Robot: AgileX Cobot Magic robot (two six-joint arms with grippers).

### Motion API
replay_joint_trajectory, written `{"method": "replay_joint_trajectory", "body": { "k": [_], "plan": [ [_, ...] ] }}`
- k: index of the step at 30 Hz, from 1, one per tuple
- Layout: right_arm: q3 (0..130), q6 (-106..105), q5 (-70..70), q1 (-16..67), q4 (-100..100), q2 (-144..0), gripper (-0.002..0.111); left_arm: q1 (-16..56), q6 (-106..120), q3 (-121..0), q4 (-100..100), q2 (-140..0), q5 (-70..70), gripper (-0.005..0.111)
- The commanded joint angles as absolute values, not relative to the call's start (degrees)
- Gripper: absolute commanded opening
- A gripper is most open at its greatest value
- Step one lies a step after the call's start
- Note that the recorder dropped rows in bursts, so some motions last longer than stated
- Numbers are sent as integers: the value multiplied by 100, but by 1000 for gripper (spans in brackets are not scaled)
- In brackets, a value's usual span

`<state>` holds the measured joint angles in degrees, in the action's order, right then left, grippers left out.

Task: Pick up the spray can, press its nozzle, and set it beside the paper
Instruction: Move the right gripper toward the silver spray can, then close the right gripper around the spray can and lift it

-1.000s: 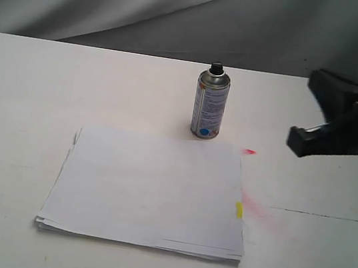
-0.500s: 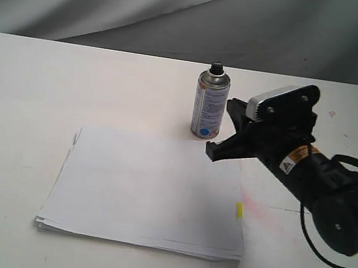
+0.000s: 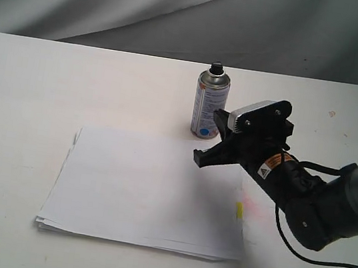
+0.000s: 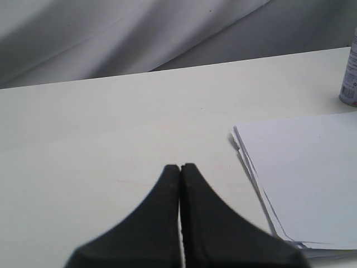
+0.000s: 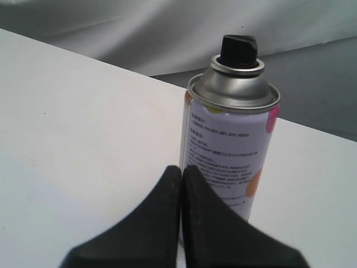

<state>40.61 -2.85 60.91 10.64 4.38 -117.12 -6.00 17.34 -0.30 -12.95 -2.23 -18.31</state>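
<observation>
In the right wrist view the right gripper (image 5: pixel 181 167) hides the base of the spray can (image 5: pixel 230 139), and the label print is too small to read. The left wrist view's edge cuts the spray can to a sliver and crops the paper (image 4: pixel 304 173). The right arm (image 3: pixel 329 210) runs off the exterior view.
</observation>
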Motion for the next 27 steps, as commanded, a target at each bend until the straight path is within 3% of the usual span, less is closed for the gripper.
{"method": "replay_joint_trajectory", "body": {
  "k": [1,9,12,27],
  "plan": [
    [4081,-244,6179,1082,423,-11704,12,-566,1672,0,-1292,-211,-1788,0],
    [4081,-244,5927,1082,321,-11704,70,-566,1672,0,-1292,-211,-1788,0],
    [4081,-244,5713,1082,118,-11704,83,-566,1672,0,-1292,-211,-1788,0],
    [4172,-244,5619,1082,-204,-11739,85,-566,1672,0,-1292,-211,-1788,0]
  ]
}}
